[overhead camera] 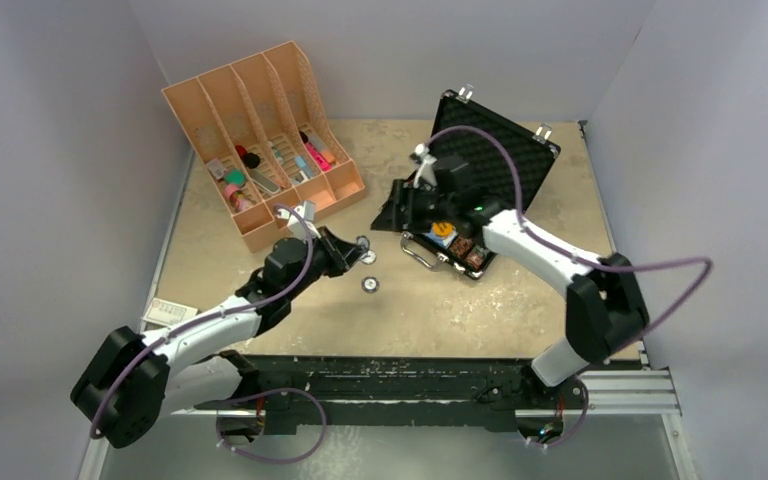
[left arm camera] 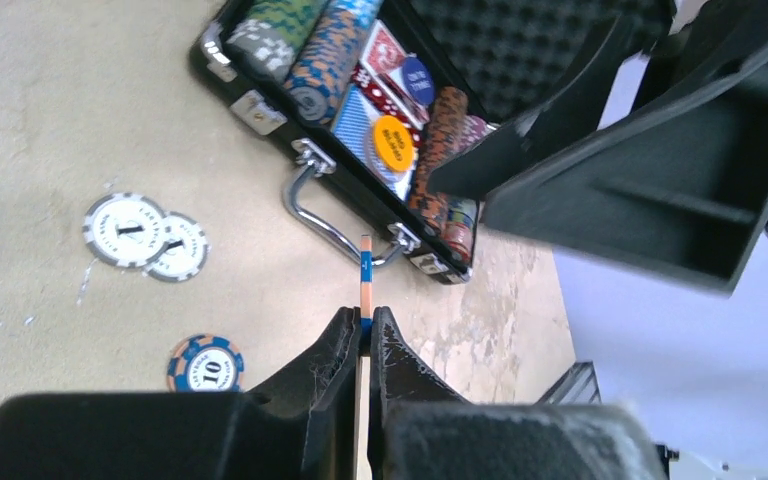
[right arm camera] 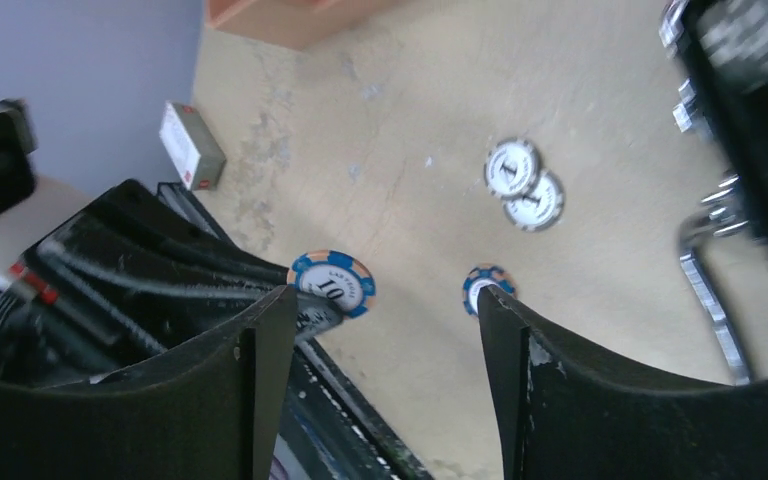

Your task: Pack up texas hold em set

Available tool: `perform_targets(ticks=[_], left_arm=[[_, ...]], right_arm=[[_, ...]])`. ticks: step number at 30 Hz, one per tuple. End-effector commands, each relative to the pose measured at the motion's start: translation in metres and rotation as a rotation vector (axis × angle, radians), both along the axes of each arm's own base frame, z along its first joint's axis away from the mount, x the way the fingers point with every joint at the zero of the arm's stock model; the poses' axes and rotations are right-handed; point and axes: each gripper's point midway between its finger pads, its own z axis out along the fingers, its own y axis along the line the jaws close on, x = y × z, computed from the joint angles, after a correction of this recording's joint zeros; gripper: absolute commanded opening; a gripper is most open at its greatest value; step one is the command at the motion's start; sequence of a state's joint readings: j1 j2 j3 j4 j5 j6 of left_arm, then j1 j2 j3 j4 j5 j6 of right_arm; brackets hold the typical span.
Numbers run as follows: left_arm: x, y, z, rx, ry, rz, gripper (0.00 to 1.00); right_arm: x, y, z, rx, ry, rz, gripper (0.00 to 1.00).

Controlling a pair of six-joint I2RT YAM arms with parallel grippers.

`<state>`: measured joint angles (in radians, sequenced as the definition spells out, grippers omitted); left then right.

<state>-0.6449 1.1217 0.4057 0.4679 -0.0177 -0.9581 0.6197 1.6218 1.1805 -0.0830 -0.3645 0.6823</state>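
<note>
1. The small black briefcase (overhead camera: pixel 535 155) with silver handle and egg-crate foam lining is seen lying open at about two o'clock on the beige table (overhead camera: pixel 460 320). A yellow round button (left arm camera: pixel 392 142) and a blue round button (left arm camera: pixel 417 78) are seen inside.
2. A blue-and-orange striped poker chip (left arm camera: pixel 365 275) is pinched edge-on by the left gripper (left arm camera: pixel 365 322), near the table's centre.
3. Two overlapping white striped chips (left arm camera: pixel 125 228) and a blue round chip marked 10 (left arm camera: pixel 205 362) are seen lying flat at about eight o'clock from the case.
4. The right gripper (right arm camera: pixel 385 295) is held spread wide, with nothing gripped, at the case's nine o'clock end.
5. An orange slotted plastic organiser (overhead camera: pixel 192 115) is placed at eleven o'clock.
</note>
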Motion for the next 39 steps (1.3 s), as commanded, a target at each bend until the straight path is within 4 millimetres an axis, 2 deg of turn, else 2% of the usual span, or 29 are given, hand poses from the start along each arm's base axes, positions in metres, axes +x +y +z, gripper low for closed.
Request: perform_targets(ticks=[1, 4, 9, 12, 17, 21, 22, 25, 27, 28, 29, 32, 36, 39], left_arm=[[-0.008, -0.016, 0.064, -0.009, -0.18, -0.137, 0.0], [-0.026, -0.027, 0.09, -0.028, -0.256, -0.265, 0.0], [-0.052, -0.038, 0.132, -0.072, -0.367, -0.422, 0.0], [-0.065, -0.042, 0.15, -0.102, -0.416, -0.489, 0.0], [-0.074, -0.042, 0.161, -0.116, -0.45, -0.526, 0.0], [-0.071, -0.042, 0.164, -0.118, -0.447, -0.513, 0.0], [-0.071, -0.042, 0.166, -0.12, -0.447, -0.513, 0.0], [-0.064, -0.041, 0.163, -0.103, -0.433, -0.484, 0.0], [-0.051, -0.036, 0.15, -0.043, -0.384, -0.416, 0.18], [-0.044, -0.031, 0.143, -0.007, -0.362, -0.371, 0.34], [-0.036, -0.024, 0.136, 0.031, -0.34, -0.318, 0.4], [-0.013, 0.005, 0.114, 0.144, -0.276, -0.125, 0.52], [0.0, 0.039, 0.102, 0.259, -0.228, 0.05, 0.58], [0.006, 0.055, 0.1, 0.328, -0.203, 0.121, 0.59]], right_arm=[[-0.008, -0.014, 0.097, 0.168, -0.422, 0.254, 0.7], [-0.031, -0.015, 0.116, 0.197, -0.532, 0.397, 0.7], [-0.064, -0.016, 0.127, 0.252, -0.626, 0.59, 0.68], [-0.076, -0.015, 0.135, 0.29, -0.659, 0.655, 0.63], [-0.093, -0.016, 0.141, 0.349, -0.641, 0.713, 0.38], [-0.108, -0.019, 0.155, 0.412, -0.659, 0.767, 0.04], [-0.111, -0.019, 0.157, 0.418, -0.663, 0.777, 0.0], [-0.112, -0.02, 0.163, 0.422, -0.675, 0.778, 0.0], [-0.103, -0.021, 0.163, 0.382, -0.698, 0.728, 0.0], [-0.094, -0.021, 0.162, 0.35, -0.712, 0.685, 0.0], [-0.086, -0.021, 0.159, 0.314, -0.725, 0.648, 0.0], [-0.046, -0.026, 0.144, 0.153, -0.745, 0.5, 0.0], [0.032, -0.05, 0.109, -0.173, -0.759, 0.24, 0.0], [0.067, -0.064, 0.073, -0.347, -0.712, 0.165, 0.0]])
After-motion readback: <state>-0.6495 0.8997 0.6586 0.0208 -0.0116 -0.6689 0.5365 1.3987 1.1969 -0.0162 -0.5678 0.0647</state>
